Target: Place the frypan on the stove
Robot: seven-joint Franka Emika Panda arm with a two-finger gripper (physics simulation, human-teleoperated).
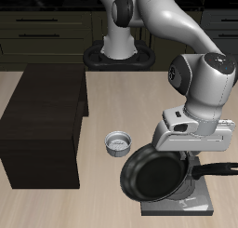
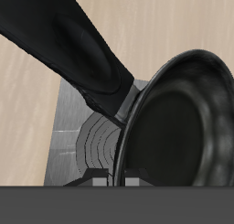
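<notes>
Frypan [image 1: 154, 173] hangs tilted over the stove [image 1: 177, 209], near the table's front edge, bowl side dipping away from its handle [image 1: 216, 170]. Gripper [image 1: 189, 163] looks clamped on the pan at the handle root; jaws themselves show in the wrist view, one on each side of the rim. Wrist view: pan rim [image 2: 174, 118] directly above burner rings [image 2: 99, 145]. Long axis runs along the front edge. Next: level it, lower straight down. Small metal bowl [image 1: 118, 142] sits behind, apart.

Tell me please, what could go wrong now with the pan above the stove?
1. The frypan hangs tilted over the stove; released like this, it may land on its rim and slide off.
2. It overhangs the stove's edge on the small metal bowl's side, so it may settle off-centre.
</notes>
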